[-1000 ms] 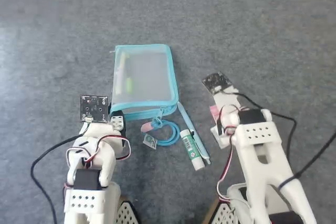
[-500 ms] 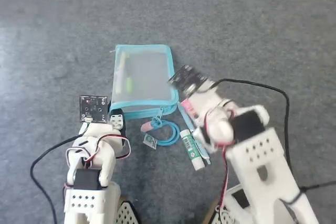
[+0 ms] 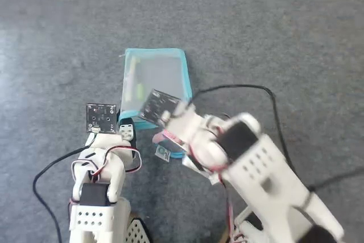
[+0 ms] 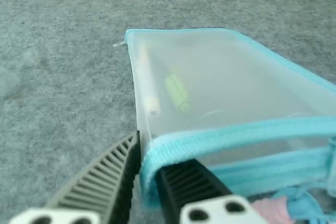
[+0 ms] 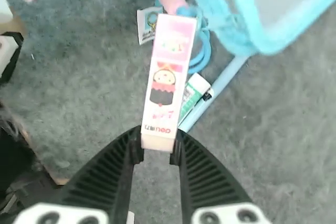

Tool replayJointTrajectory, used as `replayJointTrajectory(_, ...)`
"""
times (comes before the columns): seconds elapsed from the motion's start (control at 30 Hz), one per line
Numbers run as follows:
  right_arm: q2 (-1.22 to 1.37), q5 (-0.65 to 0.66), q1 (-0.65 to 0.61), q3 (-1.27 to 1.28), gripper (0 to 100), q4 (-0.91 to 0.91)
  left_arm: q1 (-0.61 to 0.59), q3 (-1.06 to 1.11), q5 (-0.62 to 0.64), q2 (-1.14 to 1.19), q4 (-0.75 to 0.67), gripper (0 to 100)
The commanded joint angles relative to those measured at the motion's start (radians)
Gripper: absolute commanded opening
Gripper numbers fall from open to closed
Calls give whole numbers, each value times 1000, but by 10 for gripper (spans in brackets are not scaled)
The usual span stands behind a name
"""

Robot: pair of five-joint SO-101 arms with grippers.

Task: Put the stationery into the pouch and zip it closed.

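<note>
Over glue stick [image 5: 193,95] and pen [image 5: 226,78], right claw [image 5: 157,140] pinches eraser [image 5: 165,85]; left claw [image 4: 149,161] clamps pouch [image 4: 220,87].

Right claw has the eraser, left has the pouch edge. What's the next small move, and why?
Probably ease the right claw toward the pouch so the eraser enters its mouth. The eraser, gripped by one end, hangs over the strap beside the opening, and the left claw pinches the zip edge, seemingly holding it up.

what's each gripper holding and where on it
The left gripper pinches the pouch at a corner of its zipper edge. The right gripper holds the eraser by one end.
</note>
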Motion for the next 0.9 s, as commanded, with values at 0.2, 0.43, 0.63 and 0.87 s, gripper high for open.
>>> replayJointTrajectory(0.2, 427, -132, -5, -384, 8, 41, 6, -10, -14, -11, -34, 12)
replayJointTrajectory(0.43, 638, -196, -2, -612, 8, 82, 6, -12, -14, -11, -34, 12)
replayJointTrajectory(0.63, 765, -235, 1, -806, 9, 99, 6, -12, -14, -11, -34, 12)
replayJointTrajectory(0.87, 817, -250, 1, -893, 122, 94, 6, -10, -14, -11, -32, 12)
